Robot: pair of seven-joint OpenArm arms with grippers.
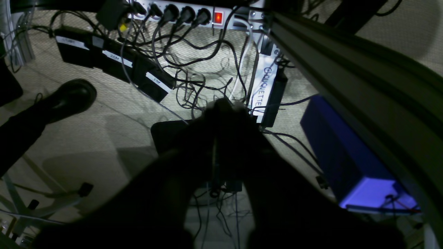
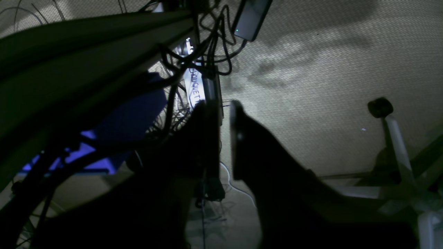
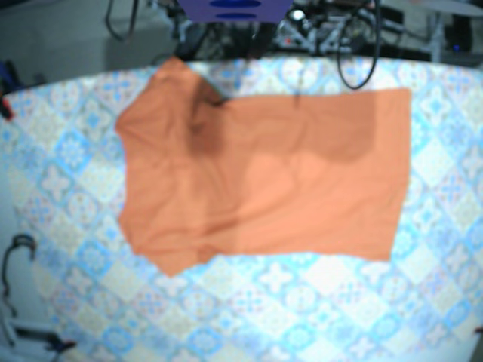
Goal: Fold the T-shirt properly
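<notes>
T-shirt [image 3: 264, 181] flat, unfolded on patterned table [image 3: 317, 302]

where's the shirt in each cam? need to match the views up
Base: shirt spread flat in the middle of the table, sleeves toward the picture's left.
Left wrist: not in it; only floor and cables.
Right wrist: not in it; floor again.
Shared landmark: blue box in both wrist views; the blue shape at the base view's top edge may be the same.

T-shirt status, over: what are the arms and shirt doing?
Left fingers shut, right fingers slightly apart, both empty, off the table. T-shirt spread flat, unfolded. Nothing on it.
</notes>
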